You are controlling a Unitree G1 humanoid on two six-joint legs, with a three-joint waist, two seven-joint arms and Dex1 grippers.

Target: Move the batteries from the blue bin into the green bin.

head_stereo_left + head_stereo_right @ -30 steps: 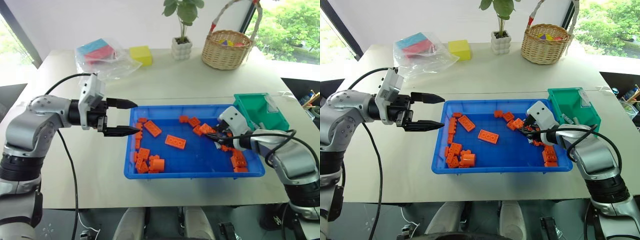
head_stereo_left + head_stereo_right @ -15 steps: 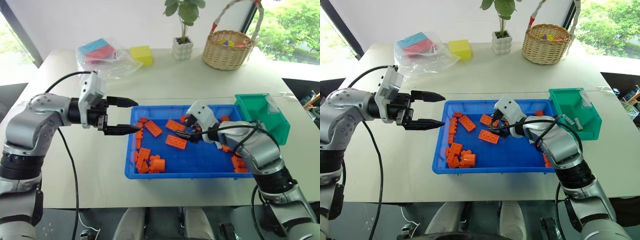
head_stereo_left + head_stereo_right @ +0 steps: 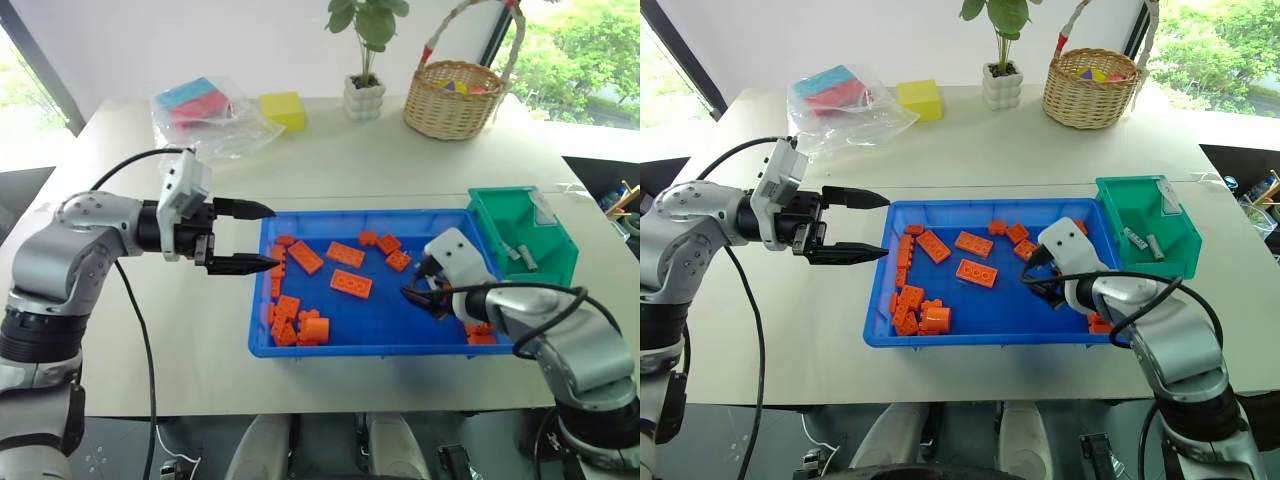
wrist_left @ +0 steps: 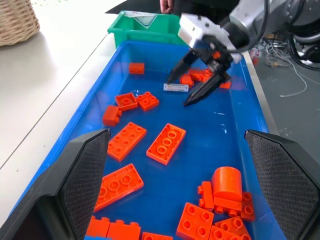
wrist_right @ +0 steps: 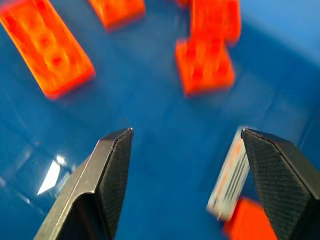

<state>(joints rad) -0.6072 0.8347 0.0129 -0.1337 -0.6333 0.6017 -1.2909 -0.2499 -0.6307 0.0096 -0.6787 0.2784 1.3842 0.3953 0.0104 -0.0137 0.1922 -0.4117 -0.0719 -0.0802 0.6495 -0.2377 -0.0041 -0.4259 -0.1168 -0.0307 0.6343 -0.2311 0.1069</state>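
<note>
1. The right gripper (image 4: pixel 196 86) is spread over the shallow bright-blue plastic bin (image 3: pixel 262 345), a silver-grey cylindrical battery (image 4: pixel 176 87) lying between its fingers.
2. Two more batteries (image 3: pixel 1145 243) are seen in the small green plastic bin (image 3: pixel 1110 208).
3. The left gripper (image 3: pixel 252 236) is held spread at the blue bin's left rim.

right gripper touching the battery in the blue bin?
Apart. Left wrist view: right gripper open, battery lying between its fingers with blue floor visible on both sides.

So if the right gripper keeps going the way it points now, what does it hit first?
Probably the bare floor of the blue bin: the open right gripper angles down at it, with a battery lying by one fingertip. Depth is unclear.
</note>
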